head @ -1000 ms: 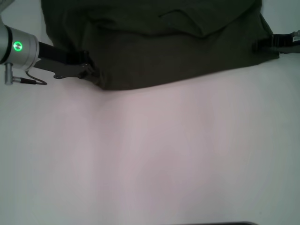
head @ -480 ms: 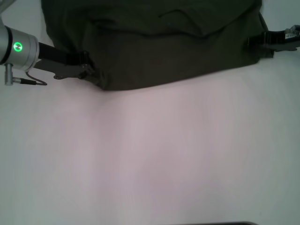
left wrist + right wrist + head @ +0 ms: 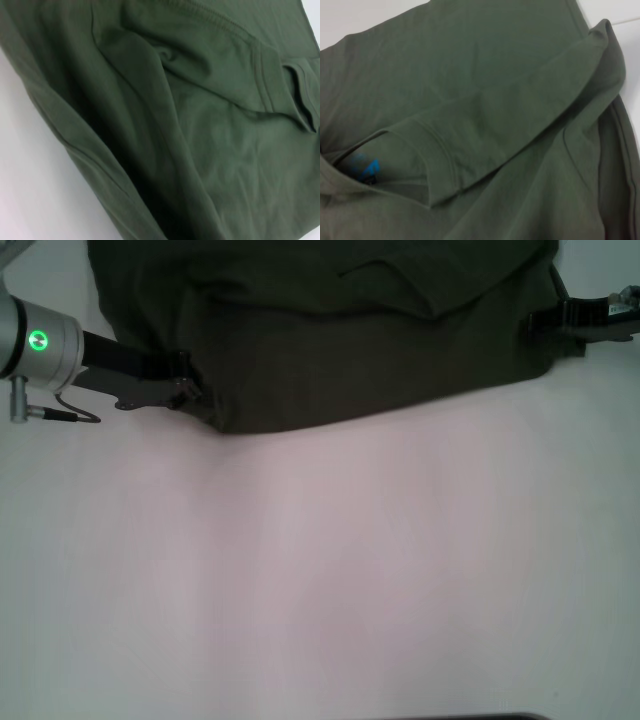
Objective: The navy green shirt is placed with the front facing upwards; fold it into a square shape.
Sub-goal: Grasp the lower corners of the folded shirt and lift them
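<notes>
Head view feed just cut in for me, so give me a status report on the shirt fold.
Left hand and right hand at opposite side edges of the dark olive-green cotton T-shirt. Shirt bunched at the far edge of the white table. Nothing in the way.

The left arm reaches in low from the left side, its silver wrist showing a green light, and the left tool (image 3: 190, 390) sits at the end of it with its dark fingers pressed into the near left corner of the olive green shirt (image 3: 350, 340). The right tool (image 3: 548, 322) comes in from the far right edge, tip touching the shirt's right side.
</notes>
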Motion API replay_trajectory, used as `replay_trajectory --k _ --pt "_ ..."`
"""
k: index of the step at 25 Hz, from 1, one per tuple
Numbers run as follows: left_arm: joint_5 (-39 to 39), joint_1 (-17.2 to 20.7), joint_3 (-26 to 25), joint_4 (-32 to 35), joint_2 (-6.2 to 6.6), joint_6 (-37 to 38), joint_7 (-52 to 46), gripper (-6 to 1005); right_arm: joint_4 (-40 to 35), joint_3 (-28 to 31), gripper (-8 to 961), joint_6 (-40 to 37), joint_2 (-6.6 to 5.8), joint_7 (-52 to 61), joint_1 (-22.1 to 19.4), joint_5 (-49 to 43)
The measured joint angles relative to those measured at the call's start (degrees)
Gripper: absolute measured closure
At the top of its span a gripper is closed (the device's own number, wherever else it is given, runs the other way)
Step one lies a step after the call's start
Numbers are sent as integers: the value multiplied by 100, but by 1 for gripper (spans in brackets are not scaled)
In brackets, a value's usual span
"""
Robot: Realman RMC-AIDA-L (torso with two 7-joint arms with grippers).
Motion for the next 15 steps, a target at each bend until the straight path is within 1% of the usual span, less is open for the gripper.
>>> replay_trajectory --k 4,9,15 --pt "0 -4 0 0 0 20 -5 969 -22 -24 299 -106 -30 4 21 2" --pt "0 -11 0 -3 0 37 -17 969 -286 -18 495 -377 -52 10 7 11" --pt "0 -18 -18 -8 0 40 -20 968 -279 -32 747 -393 -110 55 2 -16"
